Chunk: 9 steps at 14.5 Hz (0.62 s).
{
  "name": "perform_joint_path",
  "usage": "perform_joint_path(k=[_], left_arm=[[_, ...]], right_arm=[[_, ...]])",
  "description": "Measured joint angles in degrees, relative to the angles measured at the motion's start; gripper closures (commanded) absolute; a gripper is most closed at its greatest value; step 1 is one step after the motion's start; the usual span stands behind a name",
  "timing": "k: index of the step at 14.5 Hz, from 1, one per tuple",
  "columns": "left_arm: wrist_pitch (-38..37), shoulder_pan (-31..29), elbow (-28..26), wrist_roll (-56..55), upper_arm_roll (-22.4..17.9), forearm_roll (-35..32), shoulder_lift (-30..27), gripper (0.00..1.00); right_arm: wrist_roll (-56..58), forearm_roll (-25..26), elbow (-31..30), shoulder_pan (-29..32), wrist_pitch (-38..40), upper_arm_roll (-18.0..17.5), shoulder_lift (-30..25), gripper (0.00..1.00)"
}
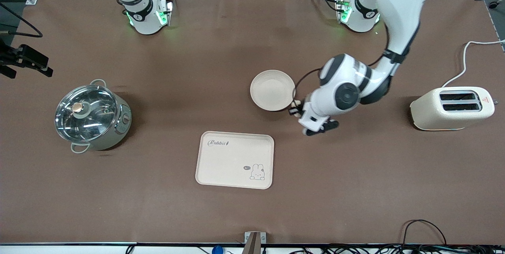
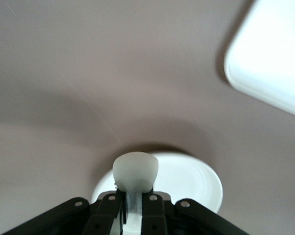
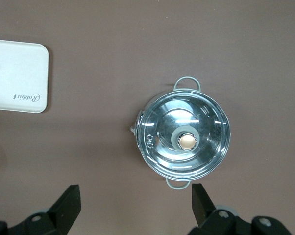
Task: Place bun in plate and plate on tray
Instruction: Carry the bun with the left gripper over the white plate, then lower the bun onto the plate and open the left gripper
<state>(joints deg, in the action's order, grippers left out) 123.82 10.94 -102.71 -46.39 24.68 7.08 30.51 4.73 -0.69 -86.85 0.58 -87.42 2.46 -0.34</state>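
"Rabbit" in script on the tray (image 1: 234, 159); red warning triangle, seemingly, on the toaster (image 1: 451, 109)

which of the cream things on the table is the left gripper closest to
The round plate: the left gripper, shut on the bun, is at its rim. The tray and toaster lie clearly apart from it.

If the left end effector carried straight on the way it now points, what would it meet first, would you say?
Most likely the plate: the left end effector, shut on the bun, points at its rim. Depth is unclear; it might just reach the table past that rim.
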Motion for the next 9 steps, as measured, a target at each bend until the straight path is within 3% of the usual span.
perform_joint_path(k=[5, 7, 9], left_arm=[[0.1, 8.0, -0.3, -6.3, 0.0, 0.0, 2.7, 0.84], [0.1, 9.5, -0.6, -6.9, -0.1, 0.0, 3.9, 0.79], [0.1, 10.7, -0.9, -6.9, -0.1, -0.3, 4.9, 0.44]], right_arm=[[0.0, 0.0, 0.0, 0.0, 0.0, 0.0, 0.0, 0.0], [0.0, 0.0, 0.0, 0.0, 0.0, 0.0, 0.0, 0.0], [0.0, 0.0, 0.0, 0.0, 0.0, 0.0, 0.0, 0.0]])
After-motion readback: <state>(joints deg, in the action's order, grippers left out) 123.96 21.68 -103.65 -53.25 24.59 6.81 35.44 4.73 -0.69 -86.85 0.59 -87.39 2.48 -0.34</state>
